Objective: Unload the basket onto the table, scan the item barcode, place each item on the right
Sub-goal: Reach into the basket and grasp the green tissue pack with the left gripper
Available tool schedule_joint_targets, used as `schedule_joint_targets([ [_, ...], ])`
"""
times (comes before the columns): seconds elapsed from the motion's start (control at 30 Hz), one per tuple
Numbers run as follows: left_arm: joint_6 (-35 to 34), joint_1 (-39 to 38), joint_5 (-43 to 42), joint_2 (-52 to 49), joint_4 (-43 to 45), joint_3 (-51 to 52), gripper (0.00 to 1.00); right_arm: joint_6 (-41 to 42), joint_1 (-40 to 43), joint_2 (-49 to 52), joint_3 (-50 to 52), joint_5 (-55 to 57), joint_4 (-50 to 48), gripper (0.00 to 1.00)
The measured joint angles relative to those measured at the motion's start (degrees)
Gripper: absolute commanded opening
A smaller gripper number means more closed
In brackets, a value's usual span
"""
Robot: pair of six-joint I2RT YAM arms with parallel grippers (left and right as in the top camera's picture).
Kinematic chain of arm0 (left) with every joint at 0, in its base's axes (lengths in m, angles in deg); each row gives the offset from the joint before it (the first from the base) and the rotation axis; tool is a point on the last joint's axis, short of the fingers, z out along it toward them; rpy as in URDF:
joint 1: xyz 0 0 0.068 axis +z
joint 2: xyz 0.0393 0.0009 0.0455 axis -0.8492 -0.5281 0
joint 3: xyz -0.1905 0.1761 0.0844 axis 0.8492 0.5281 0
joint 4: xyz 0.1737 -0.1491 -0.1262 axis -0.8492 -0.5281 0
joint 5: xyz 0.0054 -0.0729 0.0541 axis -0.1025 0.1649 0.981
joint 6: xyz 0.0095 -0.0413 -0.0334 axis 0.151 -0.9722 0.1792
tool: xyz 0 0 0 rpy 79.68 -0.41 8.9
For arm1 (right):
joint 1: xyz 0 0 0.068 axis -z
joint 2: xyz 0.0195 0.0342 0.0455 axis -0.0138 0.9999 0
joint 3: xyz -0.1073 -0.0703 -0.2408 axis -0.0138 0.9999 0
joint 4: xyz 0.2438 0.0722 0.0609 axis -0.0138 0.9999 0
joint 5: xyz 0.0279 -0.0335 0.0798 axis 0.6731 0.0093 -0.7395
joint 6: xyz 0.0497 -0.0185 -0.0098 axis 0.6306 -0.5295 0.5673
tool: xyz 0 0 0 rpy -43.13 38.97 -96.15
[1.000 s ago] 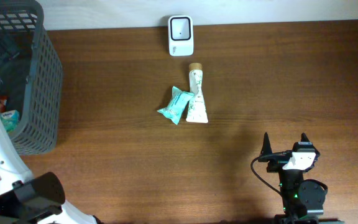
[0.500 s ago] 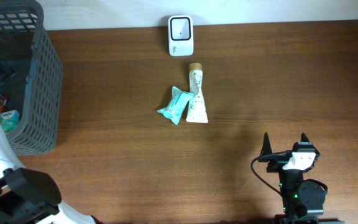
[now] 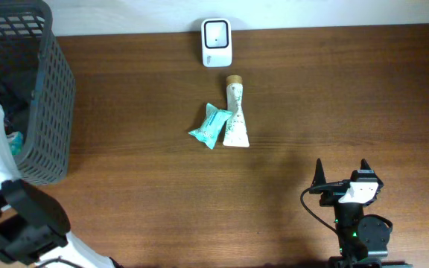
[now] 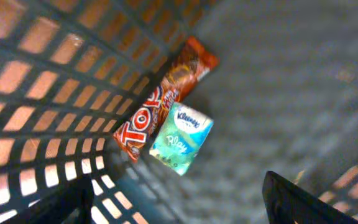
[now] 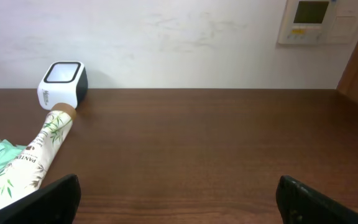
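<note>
left gripper [image 4: 178, 186] hangs spread and empty inside the basket [image 4: 48, 99], over a tissue pack [image 4: 181, 138] lying flat on the basket floor and touching a snack bar [image 4: 160, 99] that runs along the wall. either looks a likely next item for the scanner [image 3: 216, 42], which stands well apart at the far edge of the table [image 3: 348, 89]. a clean pick would probably mean centring the jaws across the pack's narrow sides, coming straight down so nothing snags the bar or the mesh, then closing firmly. right gripper [image 3: 341, 175] rests wide open and empty near the table's front edge. a tube [image 3: 234, 112] and a teal packet [image 3: 210, 125] lie touching, near the scanner.
</note>
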Motion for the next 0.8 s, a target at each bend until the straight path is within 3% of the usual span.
schedule_joint_targets([
  [0.23, 12.6, 0.0, 0.0, -5.3, -1.6, 0.3, 0.98, 0.0, 0.0, 0.0, 0.0, 0.0, 0.0, 0.99],
  [0.5, 17.2, 4.8, -0.7, -10.6, -2.8, 0.3, 0.91, 0.0, 0.0, 0.0, 0.0, 0.0, 0.0, 0.99],
  [0.8, 23.7, 7.9, -12.2, -11.1, -2.8, 0.4, 0.84, 0.0, 0.0, 0.0, 0.0, 0.0, 0.0, 0.99],
])
